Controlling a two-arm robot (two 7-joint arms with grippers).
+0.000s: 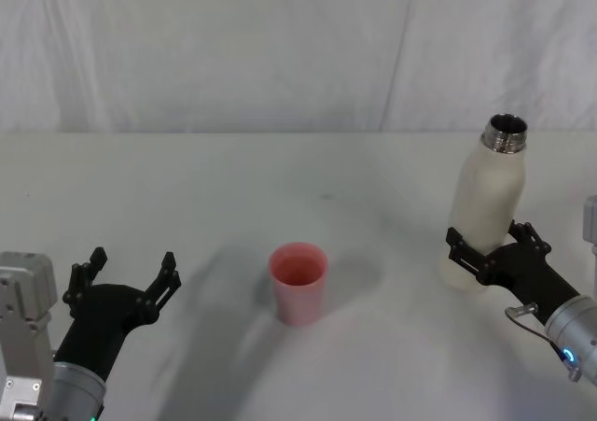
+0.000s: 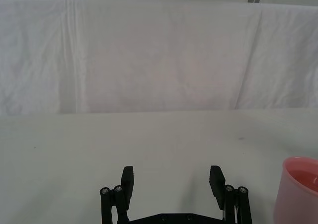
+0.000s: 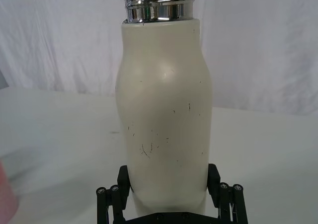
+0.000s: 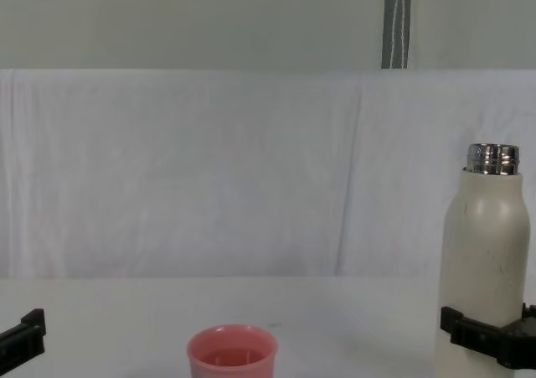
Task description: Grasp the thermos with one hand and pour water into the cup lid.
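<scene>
The cream-white thermos (image 1: 490, 206) stands upright on the white table at the right, its steel neck uncapped. My right gripper (image 1: 490, 237) straddles its lower body, one black finger on each side. The jaws are spread as wide as those of the idle gripper, so it is open around the bottle (image 3: 164, 110). The pink cup lid (image 1: 298, 281) stands upright at the table's middle, well to the left of the thermos. My left gripper (image 1: 132, 262) hovers open low at the near left, with nothing between its fingers, the cup lid (image 2: 300, 189) off to its side.
The table (image 1: 280, 178) has a smooth white top, and a white cloth backdrop (image 4: 209, 168) hangs behind it. Bare tabletop lies between the cup lid and the thermos.
</scene>
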